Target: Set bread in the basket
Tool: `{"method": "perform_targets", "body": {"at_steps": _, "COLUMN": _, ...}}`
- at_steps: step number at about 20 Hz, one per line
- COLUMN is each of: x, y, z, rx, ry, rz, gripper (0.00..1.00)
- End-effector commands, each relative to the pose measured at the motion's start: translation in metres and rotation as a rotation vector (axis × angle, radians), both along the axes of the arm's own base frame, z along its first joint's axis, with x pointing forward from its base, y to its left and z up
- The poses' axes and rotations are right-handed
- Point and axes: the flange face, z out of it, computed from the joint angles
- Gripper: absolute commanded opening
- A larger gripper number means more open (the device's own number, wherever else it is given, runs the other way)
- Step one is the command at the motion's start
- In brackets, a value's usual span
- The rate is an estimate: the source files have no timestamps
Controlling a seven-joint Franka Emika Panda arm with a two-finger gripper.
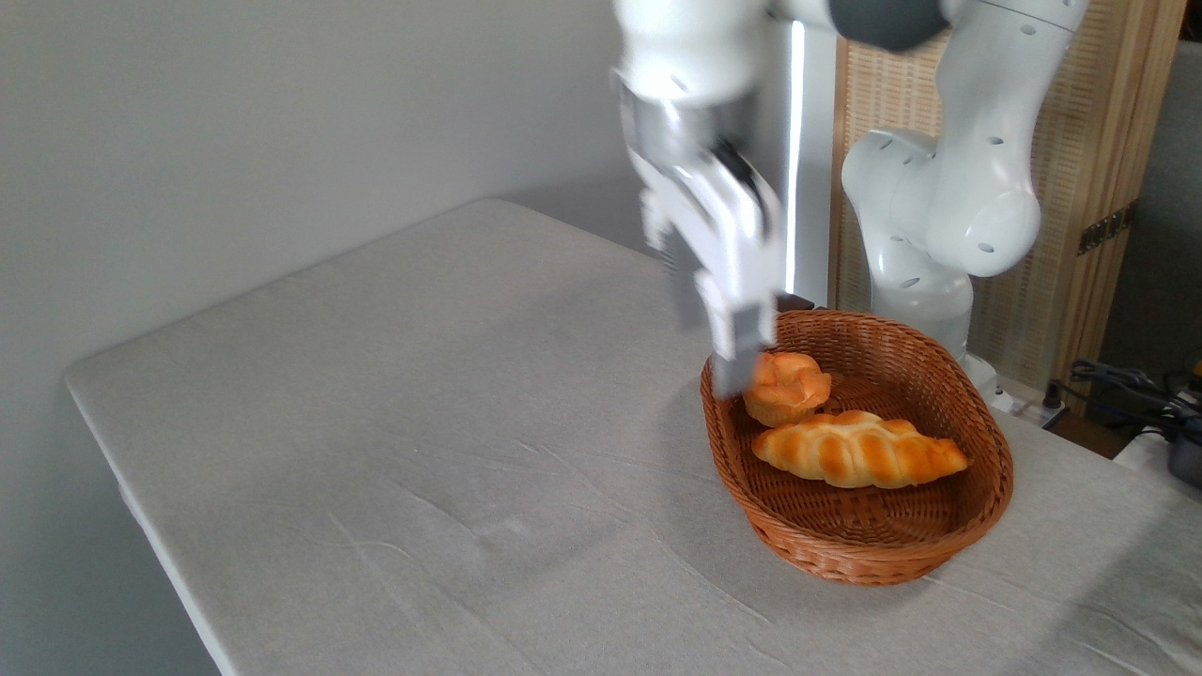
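The long braided bread (859, 451) lies flat inside the oval wicker basket (850, 561), across its middle, with nothing holding it. My gripper (714, 361) hangs blurred above the basket's left rim, up and to the left of the bread. Its two fingers stand apart with nothing between them. The lower finger (734, 352) covers part of the basket's left rim.
A small round knotted bun (787, 385) sits in the basket just behind the bread. The robot's white base (930, 235) stands behind the basket, with a wooden screen behind it. Cables and a dark object lie at the far right edge. A grey cloth covers the table (423, 422).
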Motion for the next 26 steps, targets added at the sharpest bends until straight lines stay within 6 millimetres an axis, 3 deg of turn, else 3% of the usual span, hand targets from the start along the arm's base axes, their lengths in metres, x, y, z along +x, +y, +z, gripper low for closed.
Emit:
{"method": "perform_targets", "body": {"at_steps": 1, "x": 0.060, "y": -0.059, "z": 0.043, "rx": 0.064, "ry": -0.003, "rz": 0.132, "gripper": 1.00}}
{"method": "perform_targets", "body": {"at_steps": 7, "x": 0.115, "y": -0.119, "z": 0.072, "rx": 0.102, "ry": -0.080, "rz": 0.378, "gripper": 1.00}}
{"method": "perform_targets", "body": {"at_steps": 10, "x": 0.123, "y": -0.142, "z": 0.074, "rx": 0.091, "ry": -0.118, "rz": 0.406, "gripper": 1.00}}
{"method": "perform_targets", "body": {"at_steps": 13, "x": 0.124, "y": -0.141, "z": 0.072, "rx": 0.085, "ry": -0.115, "rz": 0.478, "gripper": 1.00}}
{"method": "perform_targets", "body": {"at_steps": 21, "x": 0.125, "y": -0.146, "z": 0.063, "rx": 0.106, "ry": -0.101, "rz": 0.459, "gripper": 1.00}}
{"method": "perform_targets", "body": {"at_steps": 26, "x": 0.127, "y": -0.132, "z": 0.064, "rx": 0.111, "ry": -0.106, "rz": 0.482, "gripper": 1.00}}
